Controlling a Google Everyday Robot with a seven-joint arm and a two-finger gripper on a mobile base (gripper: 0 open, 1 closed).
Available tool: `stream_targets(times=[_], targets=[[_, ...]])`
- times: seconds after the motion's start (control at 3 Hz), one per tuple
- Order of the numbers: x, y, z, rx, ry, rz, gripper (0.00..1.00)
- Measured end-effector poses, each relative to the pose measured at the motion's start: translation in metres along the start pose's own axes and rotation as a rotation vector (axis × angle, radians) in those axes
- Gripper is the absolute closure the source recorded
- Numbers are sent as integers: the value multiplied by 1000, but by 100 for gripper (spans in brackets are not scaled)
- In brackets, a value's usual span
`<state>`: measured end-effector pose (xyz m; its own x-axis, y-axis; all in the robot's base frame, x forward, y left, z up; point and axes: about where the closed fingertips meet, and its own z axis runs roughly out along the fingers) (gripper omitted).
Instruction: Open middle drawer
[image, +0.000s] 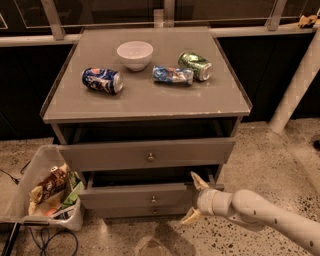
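The grey cabinet (145, 100) has three stacked drawers. The middle drawer (130, 196) has a low flat front and a small round knob (153, 199). It stands pulled out a little, with a dark gap above its front. My gripper (194, 198) is at the right end of that front, coming in from the lower right. It is open, with one fingertip above the front's top edge and one below it, and it holds nothing. The taller top drawer (150, 155) also stands pulled out. Only a strip of the lowest drawer (150, 211) shows.
On the cabinet top lie a white bowl (135, 54), a blue can (102, 80), a crushed blue can (172, 75) and a green can (195, 66). A clear bin of trash (45, 192) stands on the floor at the left. A white post (295, 90) rises at the right.
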<state>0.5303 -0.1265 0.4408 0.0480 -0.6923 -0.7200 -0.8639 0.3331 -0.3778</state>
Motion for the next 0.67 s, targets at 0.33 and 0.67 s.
stream_targets(times=[0.33,0.67], targets=[[7,-5,6,3,19,-2,0],[22,-10,21,2,17,31,0]])
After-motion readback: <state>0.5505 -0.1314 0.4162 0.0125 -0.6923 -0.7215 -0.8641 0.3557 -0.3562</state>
